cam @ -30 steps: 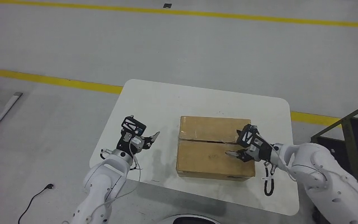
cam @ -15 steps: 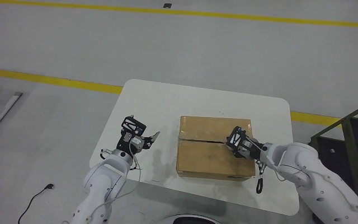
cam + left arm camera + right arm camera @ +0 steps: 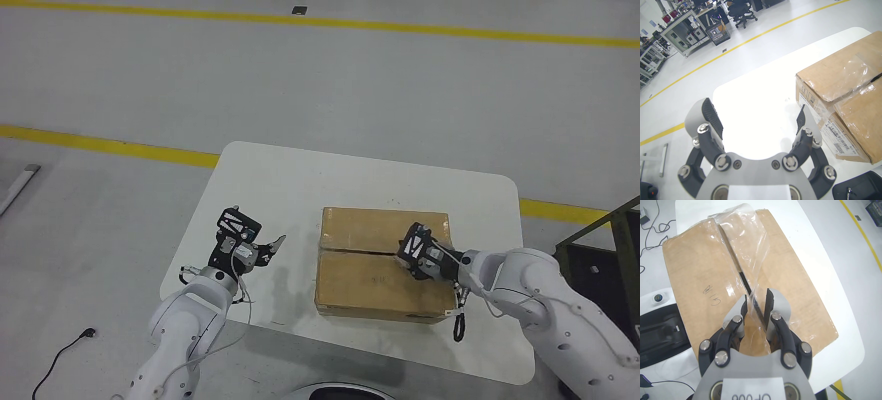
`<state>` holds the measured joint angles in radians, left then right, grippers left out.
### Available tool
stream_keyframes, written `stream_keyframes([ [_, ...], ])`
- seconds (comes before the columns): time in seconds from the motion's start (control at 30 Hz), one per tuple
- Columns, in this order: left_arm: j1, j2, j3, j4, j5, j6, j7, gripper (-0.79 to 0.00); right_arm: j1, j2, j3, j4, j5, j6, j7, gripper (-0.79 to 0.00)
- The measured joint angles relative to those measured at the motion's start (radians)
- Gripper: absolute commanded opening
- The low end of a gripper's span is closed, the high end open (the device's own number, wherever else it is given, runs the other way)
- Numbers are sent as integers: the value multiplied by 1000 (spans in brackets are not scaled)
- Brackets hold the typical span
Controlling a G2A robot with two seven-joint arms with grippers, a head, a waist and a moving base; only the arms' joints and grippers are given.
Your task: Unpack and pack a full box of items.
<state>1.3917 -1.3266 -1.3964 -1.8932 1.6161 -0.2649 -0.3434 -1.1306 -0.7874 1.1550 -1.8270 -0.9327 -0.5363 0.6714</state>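
A closed brown cardboard box (image 3: 370,285) lies on the white table (image 3: 290,190), its two top flaps meeting at a dark seam (image 3: 743,277). My right gripper (image 3: 757,295) rests over that seam near the box's right end (image 3: 412,250). Its fingers stand a little apart, and a crumpled strip of clear tape (image 3: 753,247) lifts off the box and runs between them. My left gripper (image 3: 755,108) hangs open and empty over bare table left of the box (image 3: 848,79), apart from it (image 3: 262,250).
A shipping label (image 3: 838,138) is stuck to the box's left side. Bare table lies behind the box and to its left. The table's rounded edge (image 3: 848,306) is close beyond the box's right end. Cables lie on the floor (image 3: 651,237).
My right gripper has slid leftward along the box top from its right edge to the seam. The left arm has stayed still.
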Motion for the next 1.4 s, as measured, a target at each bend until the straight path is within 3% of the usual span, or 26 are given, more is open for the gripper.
stream_keyframes([
  [0.07, 0, 0, 0, 0, 0, 0, 0, 0, 5, -2, -5, 9, 3, -2, 6, -483],
  [0.27, 0, 0, 0, 0, 0, 0, 0, 0, 38, -16, -43, 56, 1, -5, 13, -536],
  [0.37, 0, 0, 0, 0, 0, 0, 0, 0, 61, -24, -63, 81, 2, -5, 14, -610],
  [0.43, 0, 0, 0, 0, 0, 0, 0, 0, 75, -29, -74, 94, 3, -3, 15, -773],
  [0.47, 0, 0, 0, 0, 0, 0, 0, 0, 81, -31, -78, 99, 3, -3, 16, -785],
  [0.9, 0, 0, 0, 0, 0, 0, 0, 0, 117, -38, -57, 70, -11, -2, 40, -785],
  [1.4, 0, 0, 0, 0, 0, 0, 0, 0, -5, -4, 87, -105, -47, -49, 144, -785],
])
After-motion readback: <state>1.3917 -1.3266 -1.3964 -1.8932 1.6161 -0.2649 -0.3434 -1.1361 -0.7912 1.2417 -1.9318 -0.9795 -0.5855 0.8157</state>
